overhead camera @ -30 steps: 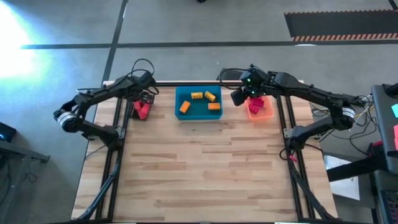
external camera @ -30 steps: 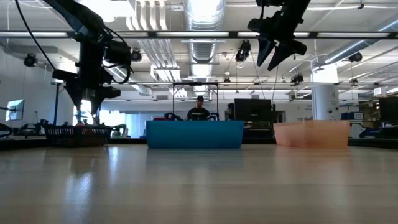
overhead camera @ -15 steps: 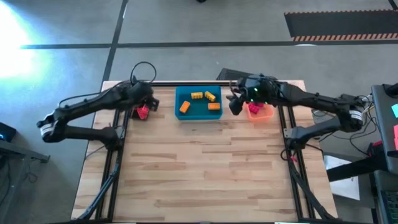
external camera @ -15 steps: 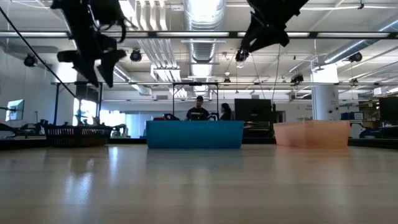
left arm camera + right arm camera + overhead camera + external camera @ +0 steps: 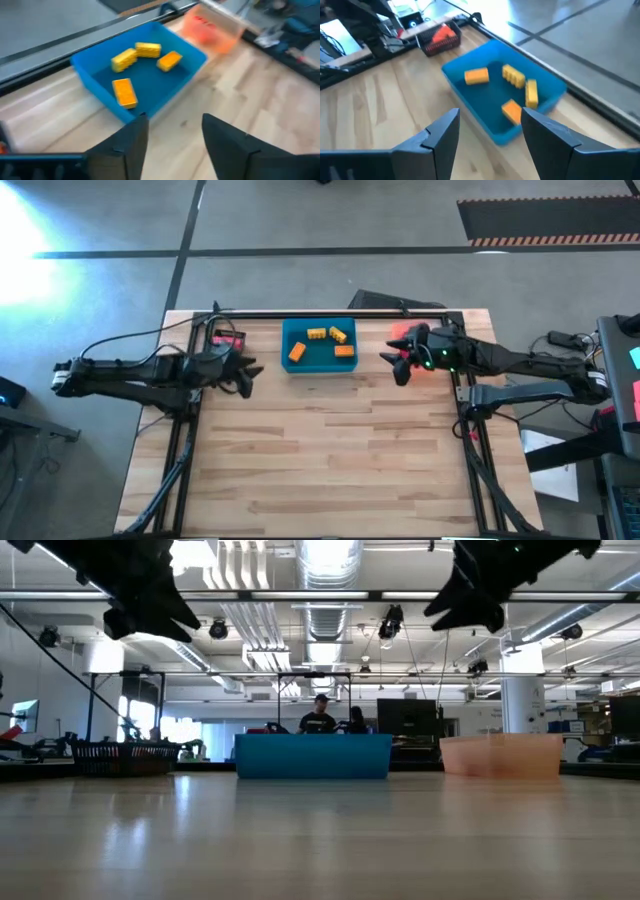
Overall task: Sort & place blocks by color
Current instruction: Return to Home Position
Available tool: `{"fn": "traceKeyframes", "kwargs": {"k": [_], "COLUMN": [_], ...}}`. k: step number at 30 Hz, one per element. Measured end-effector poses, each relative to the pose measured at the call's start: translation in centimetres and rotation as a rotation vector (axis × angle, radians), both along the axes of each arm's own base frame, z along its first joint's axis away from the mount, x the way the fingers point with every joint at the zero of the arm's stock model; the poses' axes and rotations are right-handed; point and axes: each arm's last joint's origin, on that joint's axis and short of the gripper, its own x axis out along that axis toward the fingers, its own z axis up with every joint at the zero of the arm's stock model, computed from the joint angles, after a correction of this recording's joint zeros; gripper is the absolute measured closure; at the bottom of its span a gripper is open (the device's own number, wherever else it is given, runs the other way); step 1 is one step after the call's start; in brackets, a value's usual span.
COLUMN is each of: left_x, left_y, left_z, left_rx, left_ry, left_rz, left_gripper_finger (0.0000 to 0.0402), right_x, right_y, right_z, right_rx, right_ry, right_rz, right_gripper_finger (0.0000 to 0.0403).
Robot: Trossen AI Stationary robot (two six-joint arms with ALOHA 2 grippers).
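Four yellow-orange blocks (image 5: 338, 335) lie on the floor of the blue tray (image 5: 318, 364) at the table's far middle. Red blocks (image 5: 443, 34) lie in the black tray (image 5: 229, 340) at the far left. The orange tray (image 5: 212, 31) at the far right holds pink-red blocks that show only as a blur. My left gripper (image 5: 247, 377) hangs open in the air near the blue tray's left corner, with nothing between its fingers (image 5: 131, 145). My right gripper (image 5: 396, 366) hangs open by the blue tray's right side, also with nothing in it.
The three trays stand in a row along the far edge, seen level in the low view as the black tray, the blue tray and the orange tray. Bare wood (image 5: 330, 450) fills the middle and near part. People stand in the room behind.
My left gripper has left the black tray, swung toward the table's near edge and middle, and tipped up from pointing down to a slant. My right gripper has drawn back from over the orange tray toward the near edge and has likewise tipped up. No block has moved.
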Motion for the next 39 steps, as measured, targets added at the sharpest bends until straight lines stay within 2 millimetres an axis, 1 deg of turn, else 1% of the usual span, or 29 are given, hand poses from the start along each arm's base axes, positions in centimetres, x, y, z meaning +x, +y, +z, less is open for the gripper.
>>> {"fn": "traceKeyframes", "kwargs": {"k": [3, 6, 10, 12, 17, 20, 23, 26, 31, 36, 39], "left_x": [-0.5, -1.0, -1.8, -2.2, -2.5, -2.6, -2.6, -2.8, -3.3, -3.8, -4.1], "left_y": [-0.4, -0.6, -0.7, -0.8, -0.9, -1.0, -1.1, -1.2, -1.4, -1.7, -1.9], "left_z": [-0.9, -1.8, -2.9, -3.6, -4.7, -4.8, -4.6, -4.2, -3.9, -3.7, -3.6], "left_rx": [-0.002, -0.007, -0.021, -0.036, -0.048, -0.008, 0.063, 0.128, 0.183, 0.188, 0.194], "left_ry": [-0.062, -0.107, -0.131, -0.134, -0.217, -0.274, -0.326, -0.343, -0.357, -0.391, -0.412], "left_rz": [-0.034, -0.055, -0.098, -0.124, -0.172, -0.212, -0.288, -0.341, -0.372, -0.396, -0.427], "left_gripper_finger": [0.0265, 0.0310, 0.0375, 0.0394, 0.0398, 0.0400, 0.0401, 0.0401, 0.0401, 0.0401, 0.0401], "right_x": [-1.3, -2.4, -3.5, -4.1, -5.4, -7.1, -8.6, -9.3, -10.4, -11.3, -11.6], "right_y": [0.2, 0.5, 1.1, 1.3, 1.6, 2.1, 2.5, 2.7, 2.9, 3.1, 3.2], "right_z": [-1.7, -3.1, -4.2, -4.5, -4.9, -4.3, -4.1, -4.5, -5.4, -6.3, -6.4], "right_rx": [0.025, 0.022, -0.060, -0.094, -0.150, -0.194, -0.232, -0.246, -0.261, -0.276, -0.297], "right_ry": [0.011, 0.011, -0.055, -0.115, -0.258, -0.379, -0.487, -0.520, -0.573, -0.625, -0.658], "right_rz": [-0.041, -0.061, 0.003, 0.015, 0.039, 0.072, 0.104, 0.103, 0.099, 0.097, 0.095], "right_gripper_finger": [0.0202, 0.0202, 0.0202, 0.0202, 0.0202, 0.0202, 0.0202, 0.0202, 0.0202, 0.0202, 0.0202]}}
